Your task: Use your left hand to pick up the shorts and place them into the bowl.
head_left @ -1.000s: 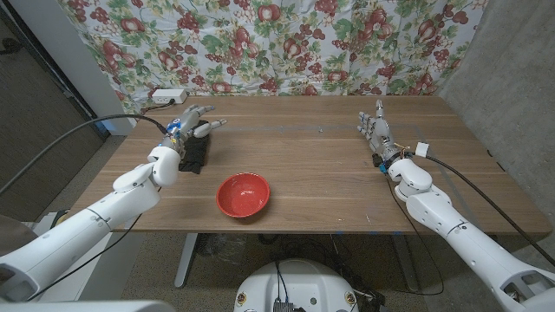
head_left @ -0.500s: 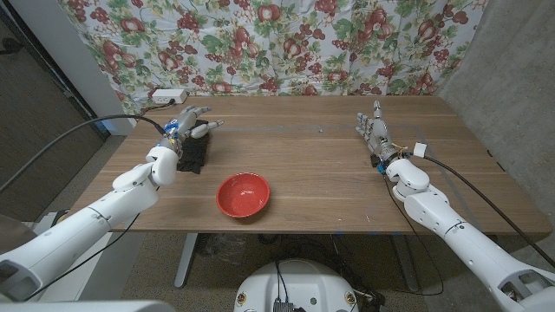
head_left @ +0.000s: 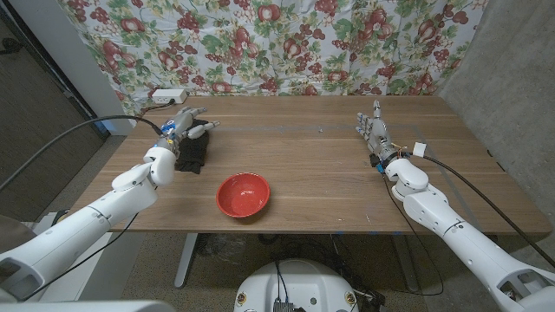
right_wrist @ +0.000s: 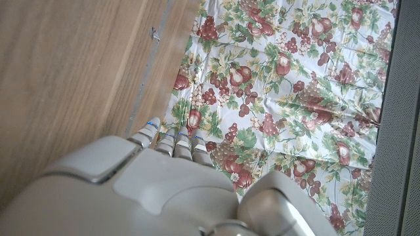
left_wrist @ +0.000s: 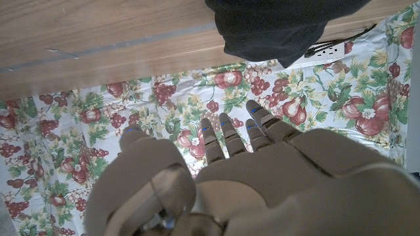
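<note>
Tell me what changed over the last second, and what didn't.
The left hand crept slightly toward the left edge of the table, over the shorts, fingers apart, holding nothing. The shorts lie where they were, beside the red bowl, which has not moved. The right hand has kept its place, open, on the right side.

Black shorts (head_left: 193, 154), red bowl (head_left: 243, 194), brown wooden table (head_left: 329, 165), fruit-patterned floral cloth (head_left: 286, 43).

L hand (head_left: 187, 124) raised, fingers (left_wrist: 226, 134) apart, R hand (head_left: 373, 132) upright, empty
</note>
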`<action>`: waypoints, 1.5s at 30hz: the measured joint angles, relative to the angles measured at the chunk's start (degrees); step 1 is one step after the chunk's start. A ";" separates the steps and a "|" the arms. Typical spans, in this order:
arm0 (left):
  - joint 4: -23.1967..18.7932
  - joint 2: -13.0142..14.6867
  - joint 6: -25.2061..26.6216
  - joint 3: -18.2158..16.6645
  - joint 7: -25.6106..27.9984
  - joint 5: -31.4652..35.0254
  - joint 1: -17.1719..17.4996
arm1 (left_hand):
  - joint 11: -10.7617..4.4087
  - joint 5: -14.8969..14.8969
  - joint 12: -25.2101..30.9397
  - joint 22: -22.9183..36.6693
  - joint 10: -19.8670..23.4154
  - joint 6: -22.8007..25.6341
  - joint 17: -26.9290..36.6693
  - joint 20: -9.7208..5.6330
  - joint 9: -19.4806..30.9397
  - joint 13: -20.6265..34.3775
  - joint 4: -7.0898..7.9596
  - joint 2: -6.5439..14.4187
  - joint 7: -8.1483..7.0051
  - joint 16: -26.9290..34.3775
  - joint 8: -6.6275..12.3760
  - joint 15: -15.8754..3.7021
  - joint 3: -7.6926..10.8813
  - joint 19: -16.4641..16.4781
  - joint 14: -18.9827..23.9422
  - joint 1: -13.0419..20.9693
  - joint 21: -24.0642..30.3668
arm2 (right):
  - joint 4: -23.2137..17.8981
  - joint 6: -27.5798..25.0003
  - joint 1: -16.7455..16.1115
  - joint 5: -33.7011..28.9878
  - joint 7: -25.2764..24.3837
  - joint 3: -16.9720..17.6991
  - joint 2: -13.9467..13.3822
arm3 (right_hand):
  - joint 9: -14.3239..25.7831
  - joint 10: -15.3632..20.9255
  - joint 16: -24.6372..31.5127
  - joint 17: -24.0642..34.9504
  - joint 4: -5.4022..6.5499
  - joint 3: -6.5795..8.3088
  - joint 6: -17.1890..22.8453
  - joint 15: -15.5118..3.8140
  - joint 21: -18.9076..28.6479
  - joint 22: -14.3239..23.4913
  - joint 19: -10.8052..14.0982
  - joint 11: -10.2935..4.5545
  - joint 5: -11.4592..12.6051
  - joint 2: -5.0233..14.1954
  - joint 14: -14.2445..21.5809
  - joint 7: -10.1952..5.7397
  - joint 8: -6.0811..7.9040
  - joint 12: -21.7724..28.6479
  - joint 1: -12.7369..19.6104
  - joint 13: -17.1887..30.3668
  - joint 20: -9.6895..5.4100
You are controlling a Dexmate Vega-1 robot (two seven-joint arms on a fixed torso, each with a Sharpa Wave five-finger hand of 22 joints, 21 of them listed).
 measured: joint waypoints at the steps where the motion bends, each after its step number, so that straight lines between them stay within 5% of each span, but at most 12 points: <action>1: 0.00 0.00 0.00 0.00 0.01 0.00 0.00 | 0.00 0.00 0.00 0.00 0.00 0.00 0.00 0.00 0.00 0.00 0.00 0.00 0.00 0.00 0.00 0.00 0.00 0.00 0.00 0.00 0.00 | -0.02 0.00 -0.01 0.00 0.00 0.00 0.00 | 0.00 0.00 0.00 0.00 0.00 0.00 0.00 0.00 0.00 0.00 0.00 0.00 0.00 0.00 0.00 0.00 0.00 0.00 0.00 0.00 0.00; 45: 5.52 -0.95 -1.78 -0.95 1.88 -1.12 -0.61 | 0.31 1.30 0.00 0.00 0.31 0.30 -0.01 -0.14 0.00 0.00 -0.15 -0.22 0.30 0.00 0.00 -0.31 -0.16 1.73 1.34 0.22 0.00 | -2.78 -1.27 -1.23 -0.40 -1.14 0.10 -1.10 | -0.02 0.00 0.00 0.00 -0.16 -0.16 0.00 0.00 -0.44 0.00 0.51 0.00 0.00 0.84 0.00 0.00 0.00 0.00 0.84 0.00 -0.09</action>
